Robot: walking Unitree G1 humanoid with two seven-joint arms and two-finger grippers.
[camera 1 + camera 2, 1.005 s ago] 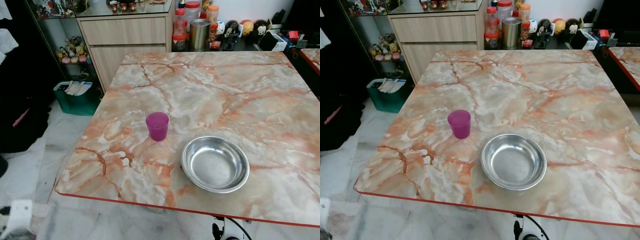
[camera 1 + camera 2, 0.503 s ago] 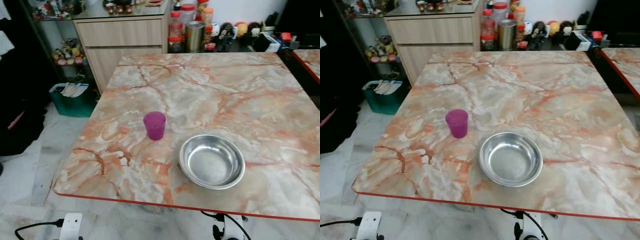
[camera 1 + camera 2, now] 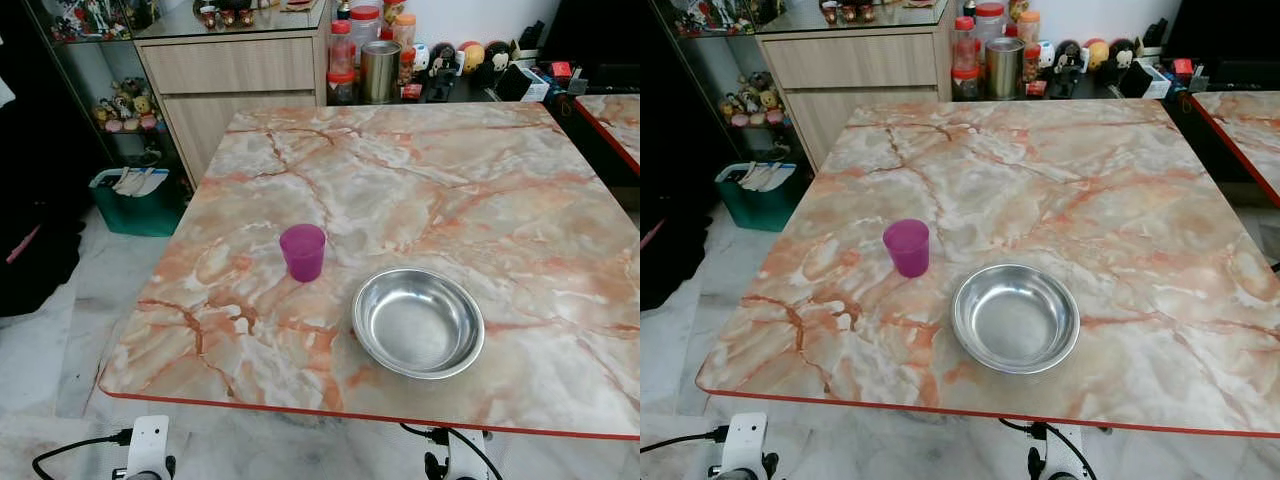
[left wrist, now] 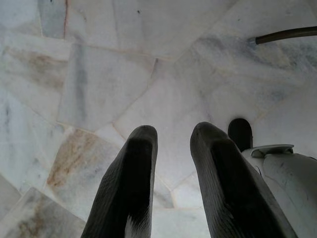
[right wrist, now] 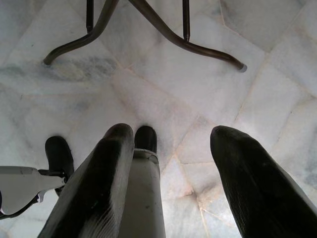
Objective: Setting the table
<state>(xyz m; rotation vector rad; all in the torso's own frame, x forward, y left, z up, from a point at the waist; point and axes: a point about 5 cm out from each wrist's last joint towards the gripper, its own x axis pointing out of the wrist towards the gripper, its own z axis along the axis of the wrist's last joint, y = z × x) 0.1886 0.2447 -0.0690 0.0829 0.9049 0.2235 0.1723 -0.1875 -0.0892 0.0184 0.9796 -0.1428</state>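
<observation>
Overhead, purple cup (image 3: 302, 251) beside steel bowl (image 3: 418, 322), wrist-side, floor tiles (image 4: 99, 74)

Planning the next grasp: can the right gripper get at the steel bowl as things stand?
Probably not yet: the right gripper hangs open over the floor below, while the steel bowl lies unobstructed near the table's front edge.

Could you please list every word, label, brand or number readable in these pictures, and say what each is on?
None can be read.
Jars behind the table: labels too small and blurred.
Metal canister: no legible print.
Boxes at the back right: print too small.
Purple cup: no marking.
Steel bowl: no marking.
Green bin: papers inside, text not legible.
</observation>
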